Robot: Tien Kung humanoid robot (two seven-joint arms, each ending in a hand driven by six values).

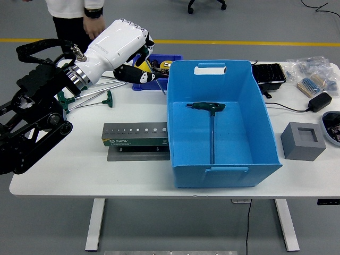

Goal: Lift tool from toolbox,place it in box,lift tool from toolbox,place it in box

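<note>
Left hand [129,53] raised, fingers curled around thin tool

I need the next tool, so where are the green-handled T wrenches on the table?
In the head view, the green-handled T wrenches lie left of the big blue plastic box, behind the grey tool holder.

The tabletop [79,170] is smooth, matt white laminate. The big box [223,164] is blue plastic with a soft sheen; inside it lies a wrench [211,125] with a dull metal shaft and a dark green plastic handle. The toolbox [135,135] near the front edge looks like brushed grey metal. The left hand [119,45] has a glossy white plastic shell with black fingertips; its arm is matt black. Toward the right edge sits a matt grey block [303,141], foam-like.
</note>
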